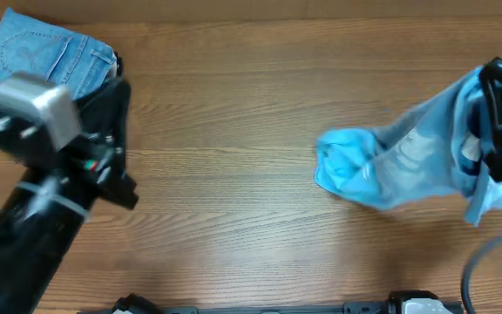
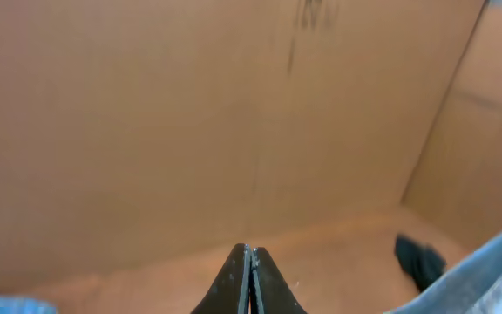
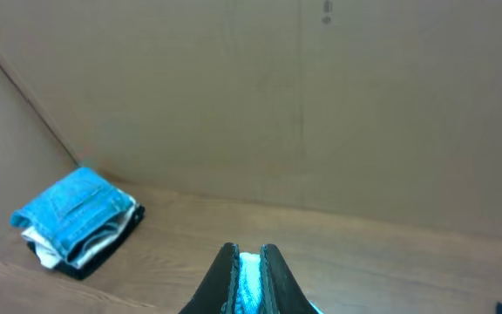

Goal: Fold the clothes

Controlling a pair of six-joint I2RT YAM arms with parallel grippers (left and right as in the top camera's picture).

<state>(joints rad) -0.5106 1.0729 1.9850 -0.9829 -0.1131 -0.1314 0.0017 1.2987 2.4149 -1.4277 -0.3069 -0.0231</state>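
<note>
T-shirt cloth, sky-blue, is pinched between the nearly closed fingers of the right gripper, which is raised at the table's right edge. From there the shirt hangs slanting down to a bunched, brighter blue end resting on the wood near the middle. The left gripper is pressed together on nothing, its arm angled beside a folded pair of jeans.
</note>
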